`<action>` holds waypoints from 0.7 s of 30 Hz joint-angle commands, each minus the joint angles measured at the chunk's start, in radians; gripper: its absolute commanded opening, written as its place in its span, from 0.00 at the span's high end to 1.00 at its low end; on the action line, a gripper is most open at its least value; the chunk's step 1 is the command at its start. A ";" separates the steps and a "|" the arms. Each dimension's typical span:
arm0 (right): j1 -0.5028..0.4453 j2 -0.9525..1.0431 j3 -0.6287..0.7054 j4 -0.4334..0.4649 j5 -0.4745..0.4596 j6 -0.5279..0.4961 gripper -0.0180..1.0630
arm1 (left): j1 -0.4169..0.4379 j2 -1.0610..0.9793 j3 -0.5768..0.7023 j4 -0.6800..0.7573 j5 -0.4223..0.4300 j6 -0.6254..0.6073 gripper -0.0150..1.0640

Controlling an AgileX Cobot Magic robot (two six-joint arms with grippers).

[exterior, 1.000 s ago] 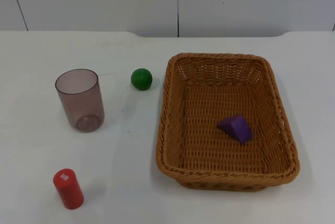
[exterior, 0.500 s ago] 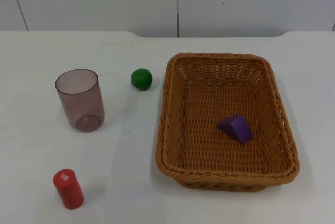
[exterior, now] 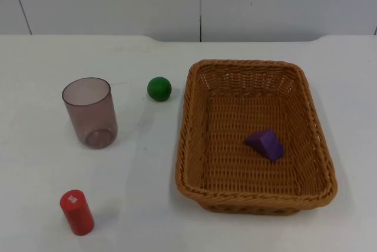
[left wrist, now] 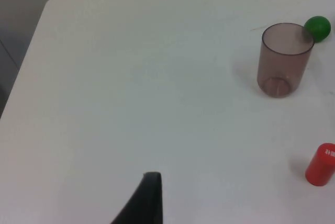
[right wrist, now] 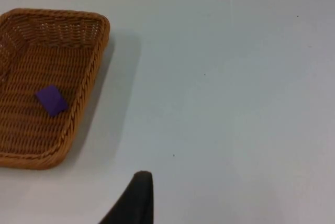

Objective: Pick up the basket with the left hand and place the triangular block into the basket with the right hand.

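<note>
One big woven basket (exterior: 255, 135) sits flat on the white bench (exterior: 135, 205), and I think it is light and stiff, so I would grab its rim. Already inside lies the small purple triangular block (exterior: 266, 145), hard and easy to pinch. My left jaws (left wrist: 149, 198) hang far from the basket, and my right jaws (right wrist: 137, 195) wait beside it. I cannot tell how wide either pair stands.

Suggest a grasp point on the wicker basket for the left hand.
Probably the left long rim of the brown woven wicker basket, approached from above on the green ball side. That rim faces the left arm, stands up from the table, and the purple triangular block lies well inside.
</note>
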 commanded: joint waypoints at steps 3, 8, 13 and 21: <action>-0.001 -0.003 0.000 0.004 -0.004 -0.005 0.01 | -0.006 -0.002 0.005 -0.008 -0.011 -0.006 0.01; -0.001 -0.003 0.000 -0.021 -0.004 0.030 0.01 | -0.006 -0.002 0.005 -0.008 -0.011 -0.006 0.01; -0.001 -0.003 0.000 -0.021 -0.004 0.030 0.01 | -0.006 -0.002 0.005 -0.008 -0.011 -0.006 0.01; -0.001 -0.003 0.000 -0.021 -0.004 0.030 0.01 | -0.006 -0.002 0.005 -0.008 -0.011 -0.006 0.01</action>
